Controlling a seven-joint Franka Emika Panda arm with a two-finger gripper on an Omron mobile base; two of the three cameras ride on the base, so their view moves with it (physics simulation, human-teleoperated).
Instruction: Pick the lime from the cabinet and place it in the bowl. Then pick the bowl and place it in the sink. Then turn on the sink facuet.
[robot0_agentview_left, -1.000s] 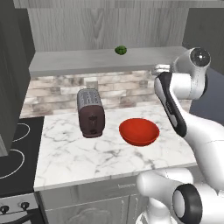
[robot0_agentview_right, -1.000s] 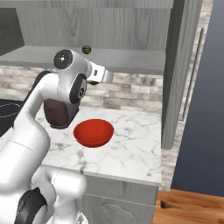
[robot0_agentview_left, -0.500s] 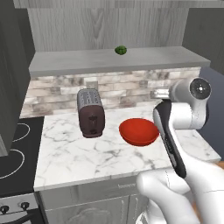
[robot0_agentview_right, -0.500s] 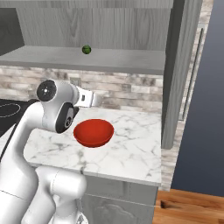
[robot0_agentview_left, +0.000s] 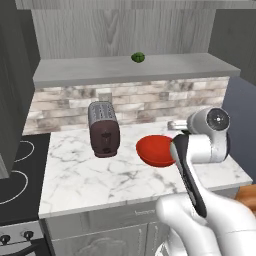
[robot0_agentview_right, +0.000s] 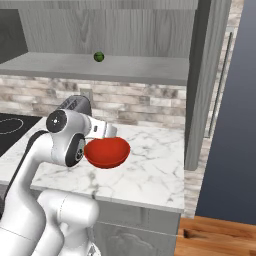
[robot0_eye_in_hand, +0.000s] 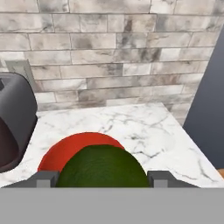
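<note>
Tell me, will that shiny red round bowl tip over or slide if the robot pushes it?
The glossy red round bowl probably slides easily: it looks smooth and sits on the polished white marble counter. Being wide and shallow, it seems unlikely to tip. The small dark green lime held in the gripper looks too little to unbalance it.

No readable text, label, brand or number appears on anything here.
</note>
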